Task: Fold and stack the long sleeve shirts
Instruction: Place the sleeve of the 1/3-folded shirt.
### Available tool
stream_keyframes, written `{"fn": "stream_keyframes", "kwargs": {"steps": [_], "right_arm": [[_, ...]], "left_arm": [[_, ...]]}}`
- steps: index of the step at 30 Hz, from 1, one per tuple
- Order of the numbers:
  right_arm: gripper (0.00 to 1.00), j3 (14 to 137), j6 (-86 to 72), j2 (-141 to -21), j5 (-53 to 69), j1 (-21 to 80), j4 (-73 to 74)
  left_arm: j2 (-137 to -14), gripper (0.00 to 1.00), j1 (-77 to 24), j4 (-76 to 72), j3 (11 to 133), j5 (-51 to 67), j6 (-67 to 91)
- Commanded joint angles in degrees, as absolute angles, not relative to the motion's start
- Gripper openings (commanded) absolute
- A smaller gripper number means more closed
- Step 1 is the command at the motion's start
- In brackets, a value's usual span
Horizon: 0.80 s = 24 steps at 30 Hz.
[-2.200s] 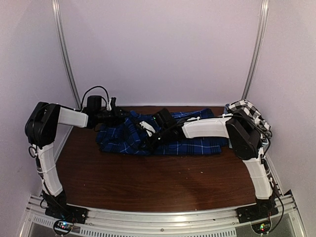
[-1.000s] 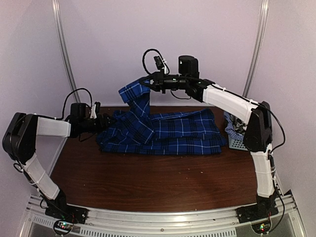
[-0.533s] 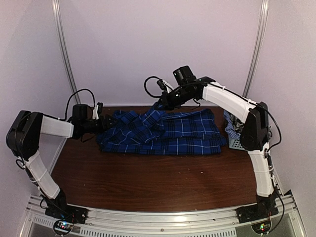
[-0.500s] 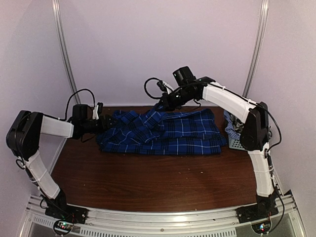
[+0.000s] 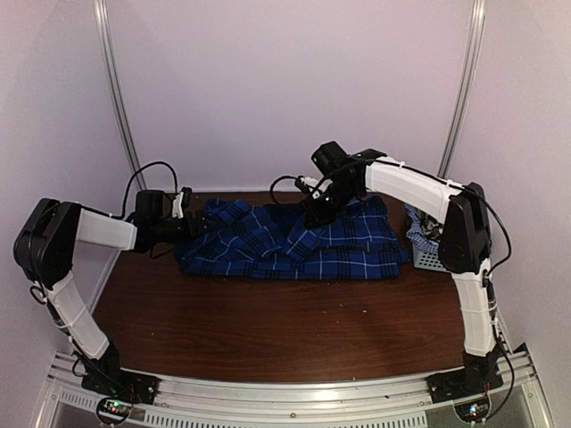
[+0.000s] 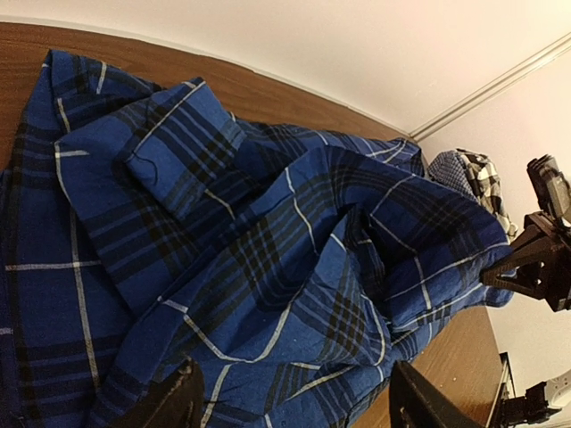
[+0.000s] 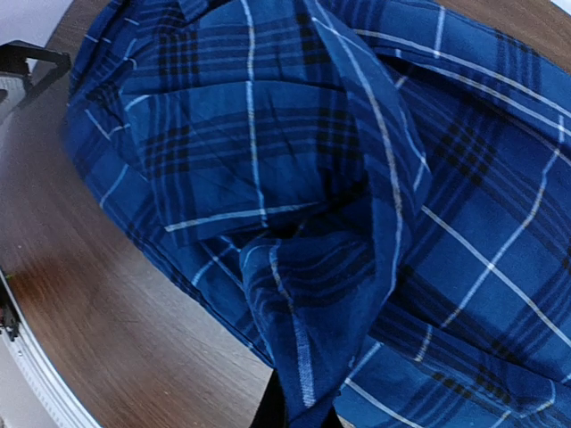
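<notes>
From above: two arms, one blue plaid shirt (image 5: 357,250) and one mesh basket (image 5: 431,259) on the bench (image 5: 268,330). The shirt lies rumpled along the far edge of the bench, running from near the far left corner almost to the basket at the far right corner. The left arm (image 5: 103,230) rises from the near left corner, its elbow out over the left edge. Its forearm runs level towards the right, and the left jaws are at the shirt's left end. The right arm (image 5: 406,178) climbs from the near right corner and arches high over the basket. Its wrist is bent steeply down, and the right jaws are low on the middle of the shirt, near the far edge.

Left wrist: both fingers (image 6: 169,406) stand wide apart at the bottom of the view, with blue plaid cloth spread ahead of them and nothing clamped between. A second shirt, the black-and-white checked shirt (image 6: 475,171), shows as a small bunch beyond the blue one, towards the far right corner. With the finely checked blue-and-white one beside it, that makes at least three shirts in all. At the right of this view the right jaws are closed on a raised peak of the blue cloth.

Right wrist: blue plaid fills the view. A thick fold gathers down to the bottom centre, where it is pinched beside one dark finger (image 7: 270,408). The left jaws show as a dark shape at the top left, over bare wood.
</notes>
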<state>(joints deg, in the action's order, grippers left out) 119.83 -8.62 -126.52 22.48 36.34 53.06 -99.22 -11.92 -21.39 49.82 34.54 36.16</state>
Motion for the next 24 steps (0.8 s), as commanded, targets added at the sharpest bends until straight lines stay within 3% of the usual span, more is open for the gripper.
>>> {"fn": "stream_keyframes", "kwargs": {"steps": [1, 14, 24], "right_arm": [[0.0, 124.3, -6.7, -123.1, 8.2, 37.3, 59.4], [0.0, 134.2, -6.7, -129.1, -20.1, 40.2, 66.0], [0.0, 126.4, 2.9, -128.4, -50.2, 49.7, 56.9]], "left_arm": [[-100.4, 0.72, -13.0, -23.8, 49.3, 33.5, 34.4], [-101.4, 0.72, -14.0, -22.5, 50.5, 32.1, 34.5], [-100.6, 0.73, -14.0, -20.2, 50.7, 28.6, 34.5]]}}
